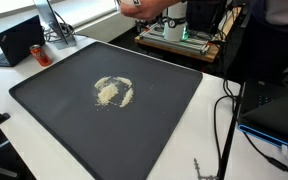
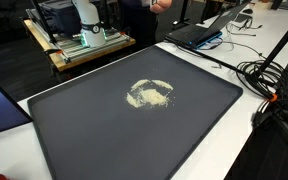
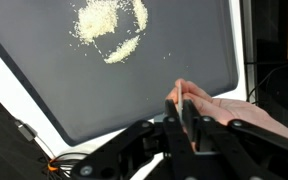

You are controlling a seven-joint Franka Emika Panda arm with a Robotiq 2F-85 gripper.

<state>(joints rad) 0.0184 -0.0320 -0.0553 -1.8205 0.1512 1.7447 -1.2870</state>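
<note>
Wrist view: gripper (image 3: 184, 108), jaws nearly together, meets a person's hand (image 3: 229, 110) just off the black mat (image 3: 184, 50), perhaps pinching something thin. Mid-mat crumb pile (image 3: 109, 28) is light, loose; scoop underneath, don't pinch.

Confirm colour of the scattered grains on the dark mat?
Pale cream grains; clearest in the wrist view.
</note>
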